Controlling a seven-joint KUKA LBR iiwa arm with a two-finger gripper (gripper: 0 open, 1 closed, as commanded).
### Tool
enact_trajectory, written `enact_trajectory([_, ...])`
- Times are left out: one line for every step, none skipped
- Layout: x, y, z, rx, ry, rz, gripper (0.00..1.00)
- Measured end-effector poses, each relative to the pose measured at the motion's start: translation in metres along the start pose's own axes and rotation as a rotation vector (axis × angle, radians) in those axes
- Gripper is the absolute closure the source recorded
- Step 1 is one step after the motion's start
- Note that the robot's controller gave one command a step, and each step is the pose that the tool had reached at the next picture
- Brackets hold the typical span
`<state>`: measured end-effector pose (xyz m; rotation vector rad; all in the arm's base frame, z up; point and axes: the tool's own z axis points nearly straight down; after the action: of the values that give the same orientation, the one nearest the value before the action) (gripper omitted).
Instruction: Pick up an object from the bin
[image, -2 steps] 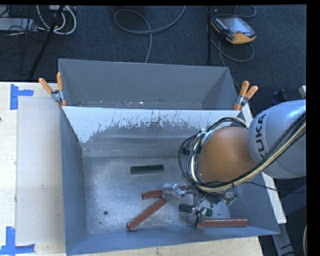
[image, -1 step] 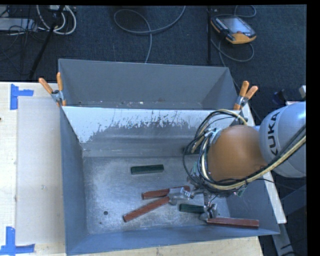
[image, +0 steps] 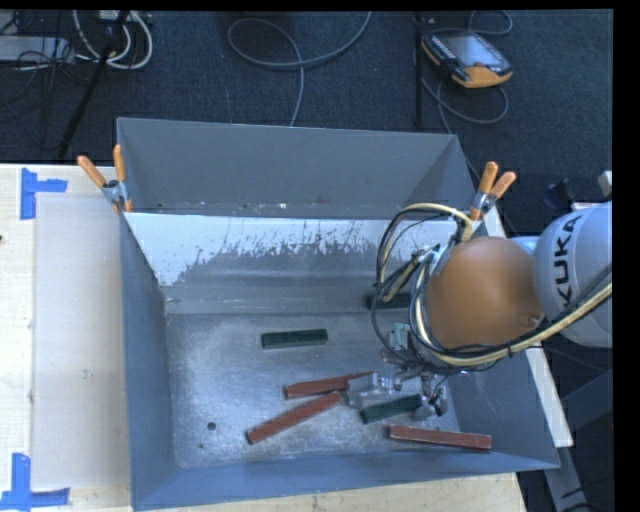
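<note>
— Where the floor of the bin (image: 300, 170) nears its right wall, you see a short dark green bar (image: 385, 410) lying flat.
— And the gripper (image: 412, 396)?
— Just above it; you cannot tell whether it is open or closed. Three brown bars (image: 325, 384) lie close by, a second green bar (image: 294, 339) further left.

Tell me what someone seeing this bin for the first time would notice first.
First the robot's round orange cover with its looped cables, at the right side of the grey bin. Below it the gripper is low over a small dark green block near the front right. An upper brown stick and a lower brown stick lie left of it, a third brown stick in front, and a dark green bar alone mid-floor.
</note>
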<state>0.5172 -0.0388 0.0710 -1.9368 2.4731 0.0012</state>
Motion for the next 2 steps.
enact_trajectory([0.0, 0.001, 0.0, -0.002, -0.001, 0.003, 0.0])
enact_trajectory([-0.024, -0.002, 0.002, -0.001, -0.001, -0.271, 0.0])
